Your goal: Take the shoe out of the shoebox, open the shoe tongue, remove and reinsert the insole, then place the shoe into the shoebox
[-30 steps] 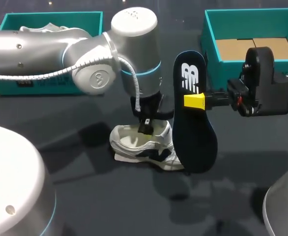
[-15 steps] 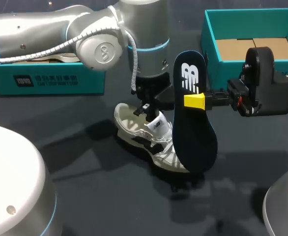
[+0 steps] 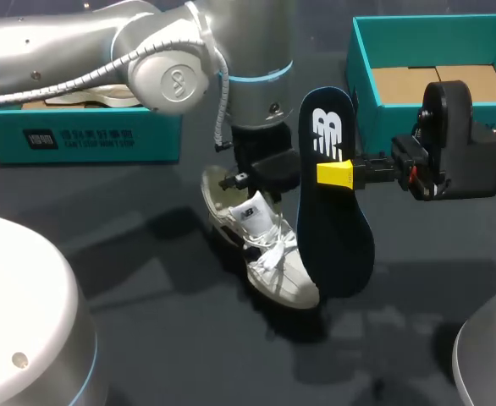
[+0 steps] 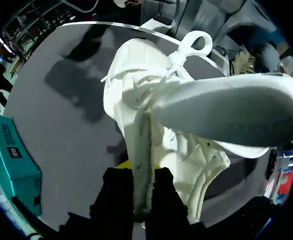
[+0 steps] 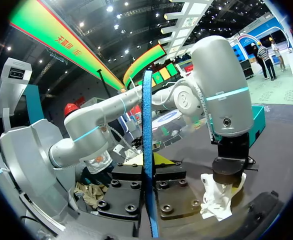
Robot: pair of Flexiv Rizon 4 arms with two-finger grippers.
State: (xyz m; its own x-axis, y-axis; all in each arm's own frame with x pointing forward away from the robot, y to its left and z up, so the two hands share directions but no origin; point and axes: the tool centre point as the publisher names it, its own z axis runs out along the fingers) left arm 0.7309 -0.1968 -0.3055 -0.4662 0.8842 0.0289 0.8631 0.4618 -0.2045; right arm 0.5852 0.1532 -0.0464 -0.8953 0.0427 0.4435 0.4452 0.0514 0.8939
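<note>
— Where is the shoe?
— The white lace-up sneaker [image 3: 263, 245] is outside both boxes. It hangs tilted over the dark table [image 3: 146, 279] from the left gripper [image 3: 246, 179], heel end up and toe low toward the near side.
— And those fingers?
— The black fingers [image 4: 115, 197] are drawn narrow and pinch the sneaker's collar rim from both sides.
— The insole?
— The dark navy foam insole [image 3: 334, 211] stands upright just beside the sneaker. The right gripper [image 3: 337, 173] clamps it at mid-length, its fingers tight on either face.
— The boxes?
— An open teal cardboard shoebox [image 3: 360, 59] sits behind the right gripper. A second teal box [image 3: 96, 139] sits far left.
</note>
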